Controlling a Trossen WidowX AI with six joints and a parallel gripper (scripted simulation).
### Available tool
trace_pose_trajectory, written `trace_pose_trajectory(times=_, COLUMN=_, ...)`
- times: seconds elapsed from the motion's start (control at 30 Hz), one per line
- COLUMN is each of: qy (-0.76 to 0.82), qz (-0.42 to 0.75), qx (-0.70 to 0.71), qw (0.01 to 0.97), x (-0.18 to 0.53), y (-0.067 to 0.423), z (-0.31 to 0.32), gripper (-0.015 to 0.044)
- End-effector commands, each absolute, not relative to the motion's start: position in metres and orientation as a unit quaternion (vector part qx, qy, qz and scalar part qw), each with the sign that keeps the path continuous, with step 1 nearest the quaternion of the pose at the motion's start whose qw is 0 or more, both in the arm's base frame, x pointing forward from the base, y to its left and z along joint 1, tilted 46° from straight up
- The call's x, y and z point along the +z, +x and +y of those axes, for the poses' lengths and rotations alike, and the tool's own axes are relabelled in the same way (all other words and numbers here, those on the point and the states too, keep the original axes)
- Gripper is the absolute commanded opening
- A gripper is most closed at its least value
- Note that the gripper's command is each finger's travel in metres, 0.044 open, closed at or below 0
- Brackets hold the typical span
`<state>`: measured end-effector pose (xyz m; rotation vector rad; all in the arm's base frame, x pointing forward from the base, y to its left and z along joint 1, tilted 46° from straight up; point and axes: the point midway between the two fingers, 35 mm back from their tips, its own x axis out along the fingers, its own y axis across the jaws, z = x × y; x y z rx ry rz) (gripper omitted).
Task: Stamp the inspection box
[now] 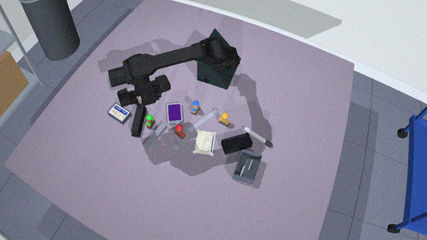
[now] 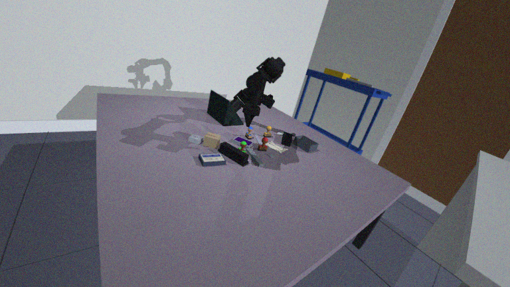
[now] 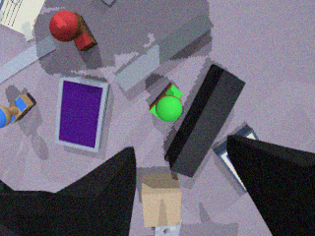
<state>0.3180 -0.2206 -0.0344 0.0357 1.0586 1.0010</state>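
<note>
The green-knobbed stamp (image 1: 149,119) (image 2: 244,145) (image 3: 168,108) stands by itself on the bench, close beside a long black block (image 1: 138,120) (image 3: 204,118). My gripper (image 1: 135,98) (image 2: 248,122) (image 3: 181,148) is open and empty, raised above the bench a little behind the stamp. The purple ink pad (image 1: 174,112) (image 3: 82,113) lies just left of the stamp. The cream card (image 1: 205,141) lies further to the front left, and its box is too small to read.
Red (image 1: 179,129) (image 3: 66,27), blue (image 1: 195,105) and orange (image 1: 224,118) stamps stand nearby. A tan box (image 3: 161,200), a blue-white box (image 1: 119,113), a grey bar (image 1: 154,134), a black box (image 1: 236,143), a marker (image 1: 258,136) and a grey tray (image 1: 247,166) crowd the bench.
</note>
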Motion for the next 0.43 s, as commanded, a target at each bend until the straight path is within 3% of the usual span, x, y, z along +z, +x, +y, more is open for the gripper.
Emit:
trace_pose_trajectory(times=0.0, qy=0.014, qz=0.484, qx=0.459, qw=0.745, x=-0.033, y=0.3177, z=-0.2213, gripper=0.0255)
trace_pose_trajectory(times=0.4, qy=0.016, qz=0.484, qx=0.457, qw=0.746, x=-0.0339, y=0.3181, z=-0.221, gripper=0.0255)
